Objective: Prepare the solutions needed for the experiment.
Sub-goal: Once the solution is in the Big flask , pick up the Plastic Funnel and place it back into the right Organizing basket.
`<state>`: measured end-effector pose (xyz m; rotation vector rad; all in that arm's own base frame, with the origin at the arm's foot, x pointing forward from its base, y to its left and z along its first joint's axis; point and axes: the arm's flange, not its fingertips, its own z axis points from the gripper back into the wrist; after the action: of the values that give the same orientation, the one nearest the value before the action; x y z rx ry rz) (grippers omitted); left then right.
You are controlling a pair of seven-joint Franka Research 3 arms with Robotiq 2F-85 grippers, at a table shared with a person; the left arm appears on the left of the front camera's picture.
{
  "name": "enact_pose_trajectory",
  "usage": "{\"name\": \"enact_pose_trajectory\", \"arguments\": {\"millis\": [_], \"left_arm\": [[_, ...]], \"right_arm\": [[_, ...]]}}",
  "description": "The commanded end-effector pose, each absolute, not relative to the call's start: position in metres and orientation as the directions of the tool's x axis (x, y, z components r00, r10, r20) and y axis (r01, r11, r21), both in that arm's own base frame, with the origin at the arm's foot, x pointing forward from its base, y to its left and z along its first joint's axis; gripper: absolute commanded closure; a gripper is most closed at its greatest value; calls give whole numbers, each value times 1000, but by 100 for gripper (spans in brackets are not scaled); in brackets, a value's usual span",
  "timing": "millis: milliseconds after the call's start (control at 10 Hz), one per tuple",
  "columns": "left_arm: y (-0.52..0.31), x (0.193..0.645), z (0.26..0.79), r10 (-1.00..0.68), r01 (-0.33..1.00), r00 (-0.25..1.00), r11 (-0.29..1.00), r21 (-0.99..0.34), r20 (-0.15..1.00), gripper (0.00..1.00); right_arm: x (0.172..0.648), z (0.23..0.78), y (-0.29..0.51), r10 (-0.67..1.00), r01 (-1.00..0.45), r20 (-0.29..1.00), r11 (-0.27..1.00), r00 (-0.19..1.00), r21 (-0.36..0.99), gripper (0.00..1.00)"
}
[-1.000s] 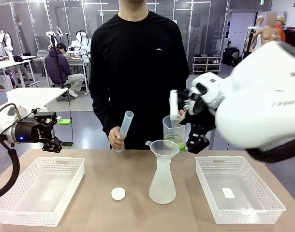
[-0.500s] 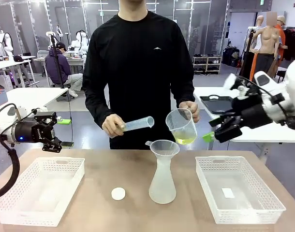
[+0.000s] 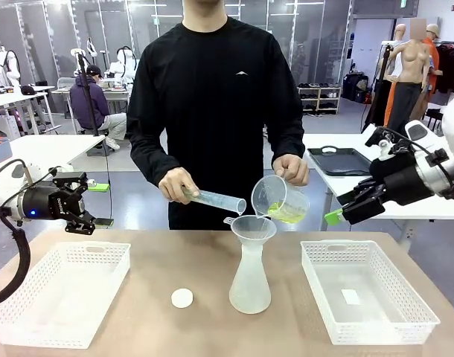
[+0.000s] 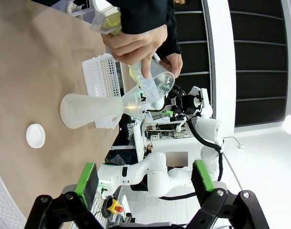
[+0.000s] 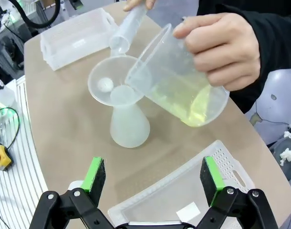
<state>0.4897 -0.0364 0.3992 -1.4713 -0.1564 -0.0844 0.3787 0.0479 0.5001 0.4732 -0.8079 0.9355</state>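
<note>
White cap (image 3: 182, 298) near flask (image 3: 250, 282); solutions (image 3: 290, 214) beside its funnel (image 3: 251, 226)

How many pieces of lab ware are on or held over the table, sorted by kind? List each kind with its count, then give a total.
White baskets: 2
Conical flask: 1
Funnel: 1
Beaker: 1
Measuring cylinder: 1
Round white cap: 1
Total: 7

Desk (image 3: 138, 260): matt tan, smooth.
Flask (image 3: 250, 286): frosted, translucent.
Funnel (image 3: 251, 226): translucent plastic.
Beaker (image 3: 275, 195), cylinder (image 3: 216, 199): clear smooth plastic.
Left basket (image 3: 93, 246), right basket (image 3: 339, 245): white perforated plastic.
Cap (image 3: 182, 298): white, matt.
Solution (image 3: 286, 214): translucent liquid.
Sweater (image 3: 212, 89): black matt cloth.
</note>
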Motion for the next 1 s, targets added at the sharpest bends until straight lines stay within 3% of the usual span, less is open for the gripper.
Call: {"name": "enact_pose_trajectory", "arguments": {"millis": [0,100,200,300,400,500,700,800,900], "left_arm": [[-37,490,401,42,143,988,103,-984,148,0],[-37,490,401,42,143,988,103,-984,148,0],[-37,490,401,42,143,988,103,-984,148,0],[-37,490,401,42,143,988,103,-984,148,0],[-37,490,401,42,143,988,103,-984,148,0],[-37,490,401,42,143,988,103,-984,148,0],[-37,490,401,42,143,988,103,-984,148,0],[-37,490,401,42,143,988,103,-984,148,0],[-37,490,401,42,143,988,103,-984,148,0]], "right_arm": [[379,501,47,512,-863,798,504,317,19,0],[379,500,48,520,-850,783,526,341,21,0],[405,492,36,381,-835,788,472,484,284,0],[420,480,22,308,-809,773,415,555,415,0],[425,477,15,281,-745,730,498,623,444,0],[425,472,11,248,-730,699,389,671,562,0],[430,462,-9,106,-583,583,323,805,746,0],[435,457,-13,74,-544,540,188,838,818,0],[441,448,-18,50,-461,460,165,887,872,0]]}}
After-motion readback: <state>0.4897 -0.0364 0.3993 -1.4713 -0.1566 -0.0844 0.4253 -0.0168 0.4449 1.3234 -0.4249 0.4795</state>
